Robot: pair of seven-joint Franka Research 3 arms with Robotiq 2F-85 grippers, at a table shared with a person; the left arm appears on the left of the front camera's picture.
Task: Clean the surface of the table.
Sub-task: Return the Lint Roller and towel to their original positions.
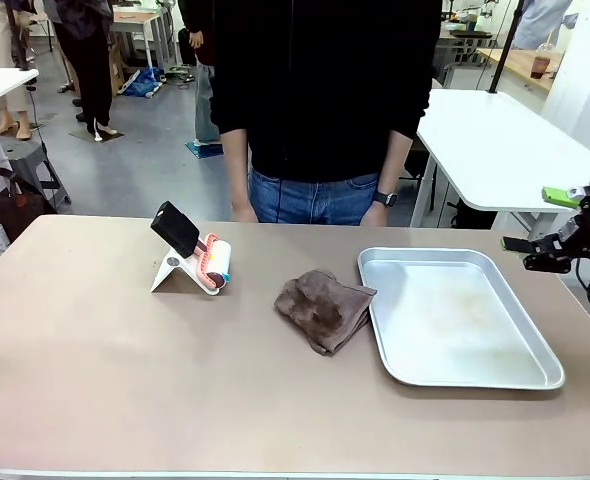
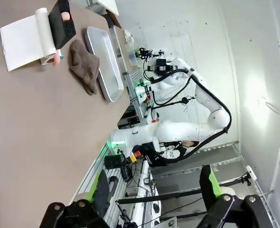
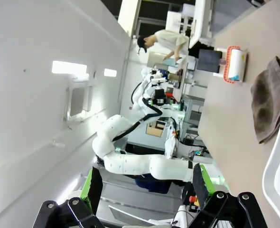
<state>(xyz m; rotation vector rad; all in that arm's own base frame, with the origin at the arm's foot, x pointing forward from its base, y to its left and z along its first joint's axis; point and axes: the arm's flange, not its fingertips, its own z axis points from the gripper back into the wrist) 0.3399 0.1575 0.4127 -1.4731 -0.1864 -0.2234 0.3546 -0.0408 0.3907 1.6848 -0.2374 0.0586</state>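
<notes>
A crumpled brown cloth [image 1: 324, 309] lies just left of a shiny rectangular metal tray [image 1: 455, 318] (its floor faintly smudged). Farther left stands a white lint roller with a black handle [image 1: 193, 254] on a white wedge-shaped stand. Behind, a person in a black top and blue jeans [image 1: 315, 110] stands with arms lowered.

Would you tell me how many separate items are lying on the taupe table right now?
3: a lint roller left of centre, a brown cloth in the middle, and a silver tray to the right, beside the cloth.
</notes>
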